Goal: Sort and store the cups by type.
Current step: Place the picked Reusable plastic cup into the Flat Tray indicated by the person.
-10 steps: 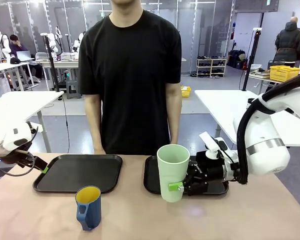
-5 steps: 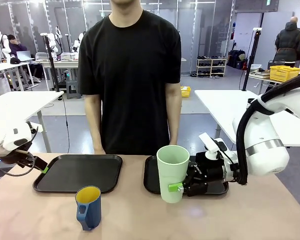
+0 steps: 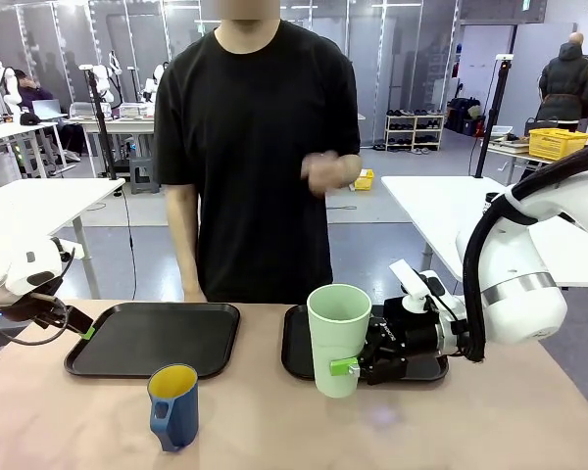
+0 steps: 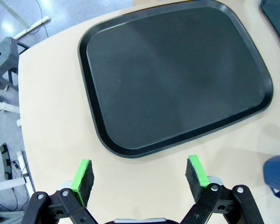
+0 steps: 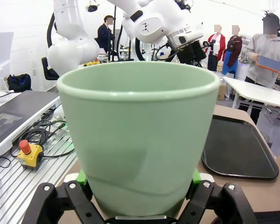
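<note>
The pale-green tumbler (image 3: pixel 338 338) is held upright above the front-left corner of the right black tray (image 3: pixel 296 351). My right gripper (image 3: pixel 341 368) comes in from the right and is shut on its lower part. From the right wrist, the tumbler (image 5: pixel 137 135) rises between the fingers (image 5: pixel 81 179). The dark-blue mug (image 3: pixel 173 404) with a yellow inside stands free on the table, in front of the left black tray (image 3: pixel 157 336). My left gripper (image 3: pixel 83 331) hovers open at that tray's left edge. In the left wrist view the gripper (image 4: pixel 140 175) holds nothing, and the mug (image 4: pixel 277 175) shows at the right edge.
A person in a black shirt stands at the far side, one hand (image 3: pixel 323 171) raised to chest height. Both trays hold nothing; the left tray (image 4: pixel 177 74) lies just beyond my left fingers. Bare table stretches along the front edge.
The person's hand has risen from beside the body to chest height. The tumbler in my right gripper has stayed in place. The left arm has not moved.
</note>
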Motion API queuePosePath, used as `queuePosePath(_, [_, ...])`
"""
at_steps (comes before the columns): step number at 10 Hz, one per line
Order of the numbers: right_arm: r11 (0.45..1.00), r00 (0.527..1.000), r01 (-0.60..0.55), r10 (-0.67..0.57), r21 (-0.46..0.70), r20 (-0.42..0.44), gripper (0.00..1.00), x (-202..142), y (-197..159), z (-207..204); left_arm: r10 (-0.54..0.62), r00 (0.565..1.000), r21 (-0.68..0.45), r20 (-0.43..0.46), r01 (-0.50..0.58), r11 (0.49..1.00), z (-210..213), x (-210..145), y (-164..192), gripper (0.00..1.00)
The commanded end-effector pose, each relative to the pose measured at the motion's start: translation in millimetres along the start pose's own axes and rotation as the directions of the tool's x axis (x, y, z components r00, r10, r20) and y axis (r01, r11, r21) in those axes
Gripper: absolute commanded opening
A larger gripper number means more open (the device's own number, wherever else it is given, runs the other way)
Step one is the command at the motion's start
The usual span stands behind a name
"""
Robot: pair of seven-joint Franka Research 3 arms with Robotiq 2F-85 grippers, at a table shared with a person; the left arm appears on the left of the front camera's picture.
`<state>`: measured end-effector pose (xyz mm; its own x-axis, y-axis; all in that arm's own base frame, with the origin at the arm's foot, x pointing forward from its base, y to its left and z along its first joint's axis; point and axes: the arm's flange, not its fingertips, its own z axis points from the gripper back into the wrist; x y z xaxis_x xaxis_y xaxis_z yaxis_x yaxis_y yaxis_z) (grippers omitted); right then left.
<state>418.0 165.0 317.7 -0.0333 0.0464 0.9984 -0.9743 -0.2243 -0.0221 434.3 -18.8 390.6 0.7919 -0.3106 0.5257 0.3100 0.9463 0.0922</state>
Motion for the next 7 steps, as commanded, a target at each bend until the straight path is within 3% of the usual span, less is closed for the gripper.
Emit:
queuePosePath(1, [1.000, 1.000, -0.005, 0.005, 0.013, 0.004, 0.69, 1.6, -2.5, -0.1, -0.003, 1.000, 0.002, 0.005, 0.003, 1.000, 0.2, -0.1, 1.6, 1.00])
queuePosePath(7, [1.000, 1.000, -0.005, 0.005, 0.013, 0.004, 0.69, 1.6, -2.5, -0.1, -0.003, 1.000, 0.002, 0.005, 0.003, 1.000, 0.2, -0.1, 1.6, 1.00])
